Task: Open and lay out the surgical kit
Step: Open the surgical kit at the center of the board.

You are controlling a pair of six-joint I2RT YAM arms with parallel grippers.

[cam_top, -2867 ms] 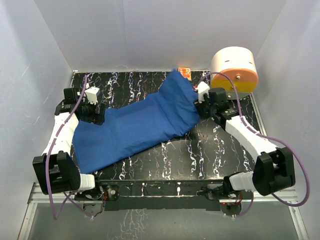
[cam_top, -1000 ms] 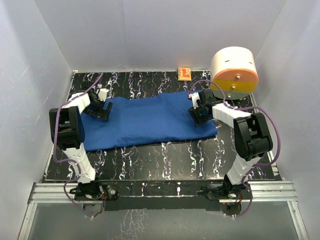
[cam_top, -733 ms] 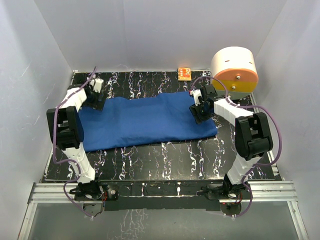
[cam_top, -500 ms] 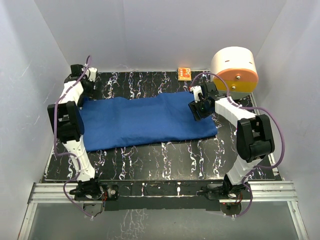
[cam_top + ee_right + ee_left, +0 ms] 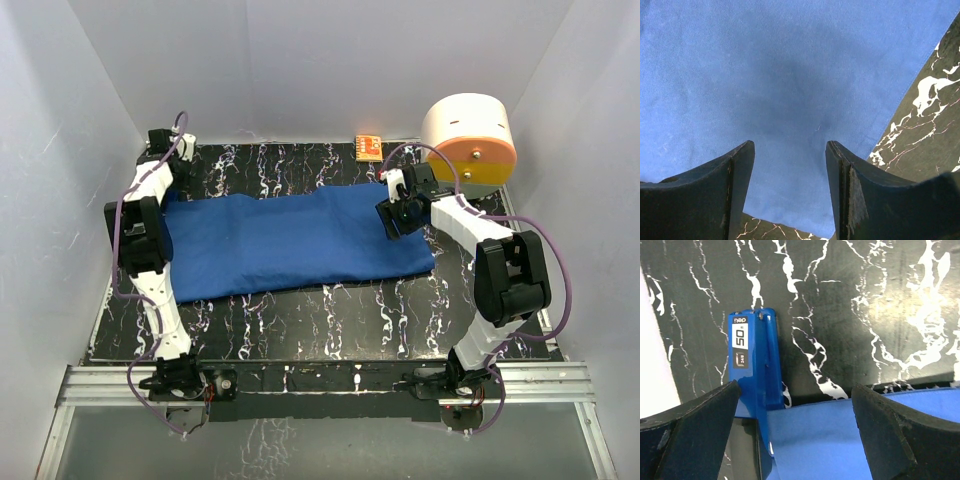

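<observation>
- Wrap position: the blue cloth wrap [image 5: 290,240] lies in a long, nearly flat band across the black marbled bench [image 5: 330,320], with its right end under the right claw [image 5: 393,212].
- Far-left corner: the left claw [image 5: 795,390] has its jaws wide apart and empty, just beyond the cloth's edge. A narrow blue labelled item [image 5: 752,360] lies beside that edge — what it is cannot be told.
- Right end: the right claw's jaws stand apart above the cloth, with nothing between them.
- Step in hand, as judged: unfolding the wrap. Each claw should pinch only the top layer at an edge or corner, lift it low and draw it outward evenly — a snatch could drag whatever lies inside.
- Containers: no tray, instrument or packet shows; if they are here, the cloth covers them. The cream-and-orange cylinder [image 5: 468,135] and the small orange box [image 5: 368,147] stand at the far edge, apart from the cloth, and their contents are not visible.
</observation>
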